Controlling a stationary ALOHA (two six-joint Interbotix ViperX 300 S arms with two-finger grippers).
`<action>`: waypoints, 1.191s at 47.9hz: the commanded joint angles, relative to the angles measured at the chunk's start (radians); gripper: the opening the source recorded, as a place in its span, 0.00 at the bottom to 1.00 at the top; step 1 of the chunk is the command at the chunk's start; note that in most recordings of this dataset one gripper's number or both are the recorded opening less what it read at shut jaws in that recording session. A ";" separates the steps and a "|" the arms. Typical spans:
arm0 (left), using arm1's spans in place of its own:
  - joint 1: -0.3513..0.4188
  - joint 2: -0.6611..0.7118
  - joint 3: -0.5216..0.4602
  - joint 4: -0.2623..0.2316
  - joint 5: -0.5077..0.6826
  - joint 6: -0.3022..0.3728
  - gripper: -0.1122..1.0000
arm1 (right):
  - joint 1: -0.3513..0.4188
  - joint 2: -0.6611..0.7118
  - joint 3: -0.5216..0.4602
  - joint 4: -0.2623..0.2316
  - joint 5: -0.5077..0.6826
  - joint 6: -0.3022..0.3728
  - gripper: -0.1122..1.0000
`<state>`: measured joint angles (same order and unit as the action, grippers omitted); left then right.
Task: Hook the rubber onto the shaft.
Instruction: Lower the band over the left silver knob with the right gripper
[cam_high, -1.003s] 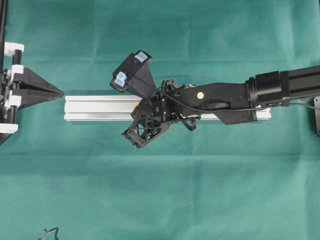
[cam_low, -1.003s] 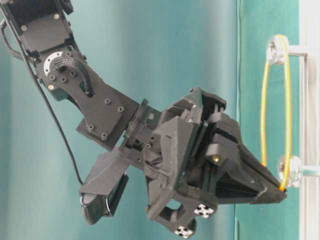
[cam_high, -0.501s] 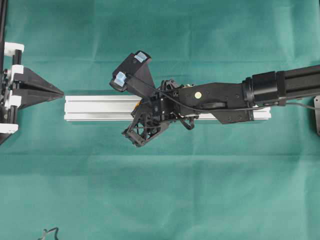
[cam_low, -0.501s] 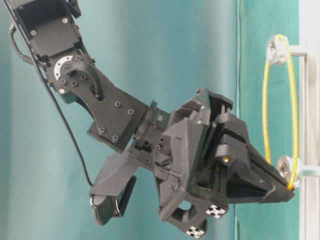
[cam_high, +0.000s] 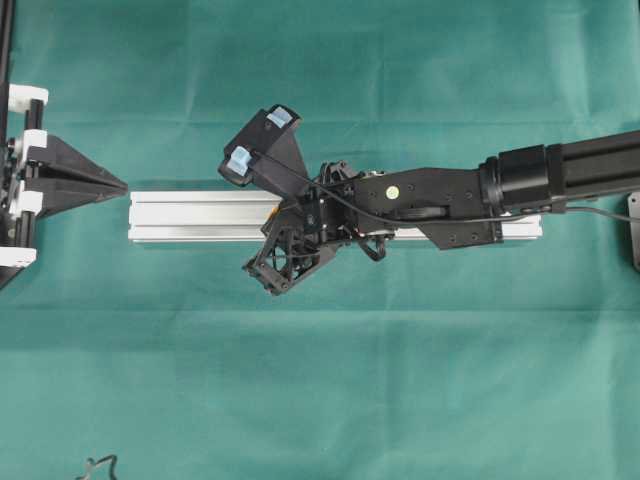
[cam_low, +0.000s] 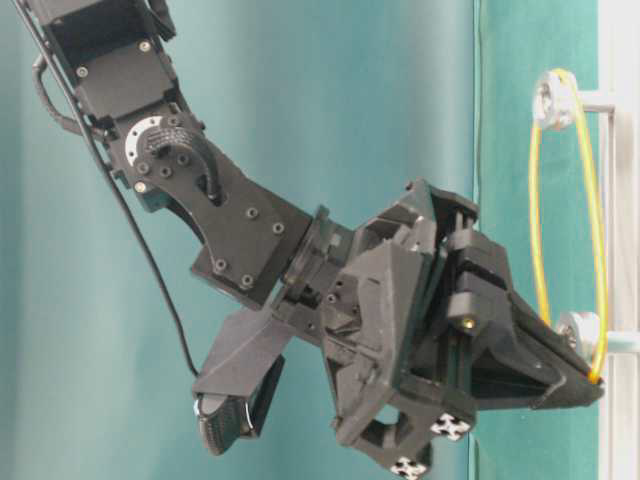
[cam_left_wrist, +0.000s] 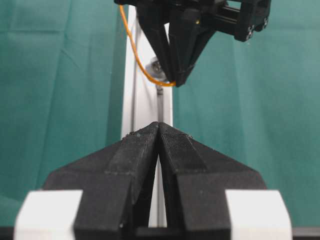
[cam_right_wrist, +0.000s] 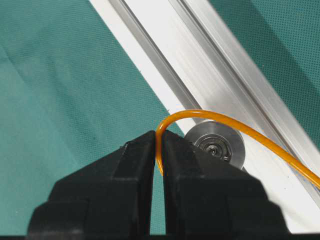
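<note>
Table-level view: right gripper (cam_low: 596, 385), clenched on the rubber (cam_low: 590, 215), has shifted lower right, stretching it past the shaft (cam_low: 578, 328).

Right arm (cam_high: 440, 192) over rail (cam_high: 200, 217), green cloth (cam_high: 400, 380)

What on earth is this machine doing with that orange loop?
The right gripper is pinching a thin orange rubber band and stretching it along an aluminium rail. One end is looped over the upper pulley; the pinched end sits beside the lower pulley, not clearly hooked. The left gripper sits shut, off to the side.
</note>
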<state>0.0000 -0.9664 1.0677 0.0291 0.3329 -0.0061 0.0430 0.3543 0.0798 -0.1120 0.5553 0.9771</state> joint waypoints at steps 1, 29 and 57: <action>0.003 0.008 -0.032 0.003 -0.009 0.000 0.12 | 0.002 -0.017 -0.029 -0.003 -0.012 -0.002 0.16; 0.003 0.008 -0.032 0.003 -0.009 0.000 0.12 | 0.011 -0.015 -0.018 0.002 0.002 -0.002 0.16; 0.003 0.009 -0.032 0.003 -0.009 0.000 0.12 | 0.028 -0.101 0.091 0.003 0.012 0.003 0.16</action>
<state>0.0000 -0.9649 1.0677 0.0291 0.3329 -0.0061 0.0644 0.3083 0.1687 -0.1104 0.5706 0.9756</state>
